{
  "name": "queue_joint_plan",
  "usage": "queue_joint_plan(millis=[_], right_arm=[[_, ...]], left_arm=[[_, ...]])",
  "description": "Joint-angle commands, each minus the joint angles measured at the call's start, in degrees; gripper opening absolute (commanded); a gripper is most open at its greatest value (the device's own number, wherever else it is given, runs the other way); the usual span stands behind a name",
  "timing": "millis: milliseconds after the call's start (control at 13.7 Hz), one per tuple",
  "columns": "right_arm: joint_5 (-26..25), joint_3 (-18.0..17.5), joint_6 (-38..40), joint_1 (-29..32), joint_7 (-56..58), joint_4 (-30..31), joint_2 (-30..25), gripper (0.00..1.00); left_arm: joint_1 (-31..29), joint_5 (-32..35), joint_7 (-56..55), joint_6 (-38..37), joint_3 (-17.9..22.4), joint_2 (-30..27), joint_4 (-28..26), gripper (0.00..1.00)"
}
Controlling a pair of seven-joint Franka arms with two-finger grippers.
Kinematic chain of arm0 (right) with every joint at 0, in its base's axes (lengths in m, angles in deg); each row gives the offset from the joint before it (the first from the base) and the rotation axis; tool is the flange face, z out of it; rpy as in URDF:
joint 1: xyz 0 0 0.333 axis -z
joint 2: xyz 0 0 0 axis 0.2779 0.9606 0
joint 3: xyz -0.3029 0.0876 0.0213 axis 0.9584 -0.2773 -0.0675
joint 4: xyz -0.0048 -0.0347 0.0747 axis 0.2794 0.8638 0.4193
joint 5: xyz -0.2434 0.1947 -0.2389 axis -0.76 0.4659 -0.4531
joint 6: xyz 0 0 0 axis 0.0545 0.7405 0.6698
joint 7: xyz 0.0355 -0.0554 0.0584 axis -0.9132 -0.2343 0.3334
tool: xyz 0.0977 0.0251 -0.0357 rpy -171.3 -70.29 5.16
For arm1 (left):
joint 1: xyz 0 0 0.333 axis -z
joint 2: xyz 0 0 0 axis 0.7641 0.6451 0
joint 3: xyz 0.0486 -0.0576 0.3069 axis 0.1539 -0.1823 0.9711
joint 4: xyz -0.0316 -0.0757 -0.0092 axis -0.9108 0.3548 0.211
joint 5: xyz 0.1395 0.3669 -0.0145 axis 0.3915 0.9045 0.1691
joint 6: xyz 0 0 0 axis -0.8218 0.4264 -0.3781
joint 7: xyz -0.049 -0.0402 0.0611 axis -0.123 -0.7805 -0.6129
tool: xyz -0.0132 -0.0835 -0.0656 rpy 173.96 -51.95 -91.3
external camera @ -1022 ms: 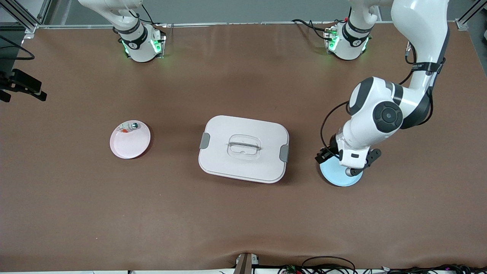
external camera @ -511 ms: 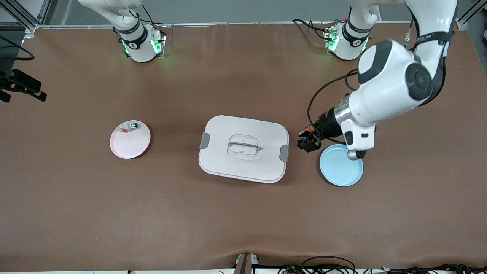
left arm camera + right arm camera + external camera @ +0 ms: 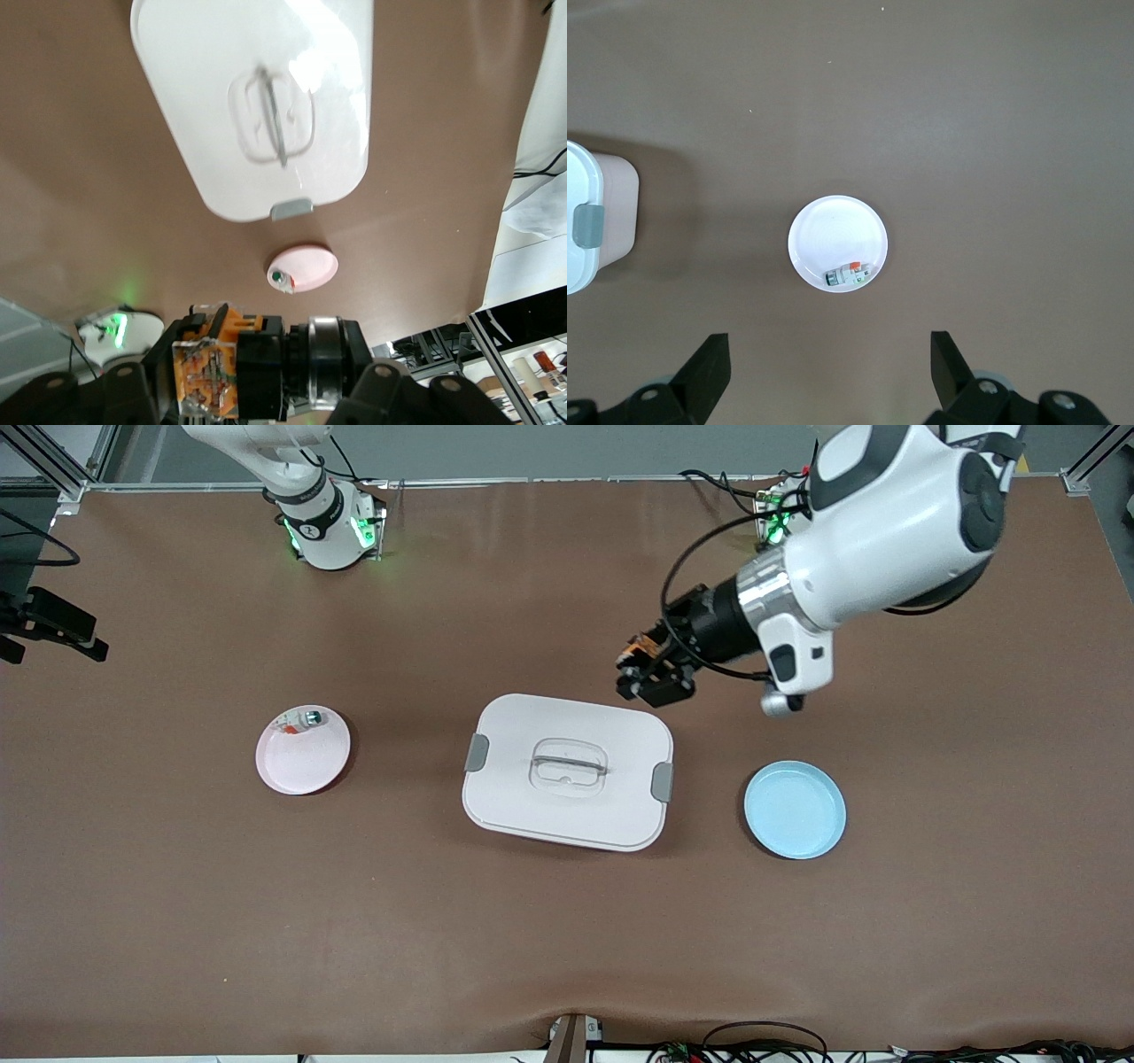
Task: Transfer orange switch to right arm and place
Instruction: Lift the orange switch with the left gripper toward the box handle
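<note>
A pink plate [image 3: 303, 749] with a small whitish part [image 3: 301, 722] lies toward the right arm's end of the table from the white lidded box [image 3: 567, 771]. The right gripper [image 3: 828, 376] hangs wide open and empty, above that plate. The left gripper [image 3: 653, 676] is clamped on the switch [image 3: 208, 372], a stubby black body with orange and clear casing, high in the air above the table. A blue plate [image 3: 795, 810] lies beside the box.

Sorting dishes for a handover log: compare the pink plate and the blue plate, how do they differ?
The pink plate holds a small whitish part at its rim; the blue plate holds nothing. The pink plate sits toward the right arm's end of the table, the blue plate toward the left arm's. Both are round, shallow, beside the white box.
</note>
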Motion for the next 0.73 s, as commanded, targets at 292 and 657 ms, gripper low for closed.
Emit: queue_joint_plan(millis=[292, 657], right_arm=[[-0.87, -0.07, -2.30, 0.85, 0.22, 0.41, 2.76, 1.00], [-1.23, -0.07, -6.17, 1.55, 2.77, 0.23, 5.94, 1.00]], left_arm=[[7.75, -0.04, -15.97, 11.75, -3.21, 3.59, 0.64, 0.23], [10.92, 0.23, -19.15, 17.82, -3.12, 6.31, 0.55, 0.23]])
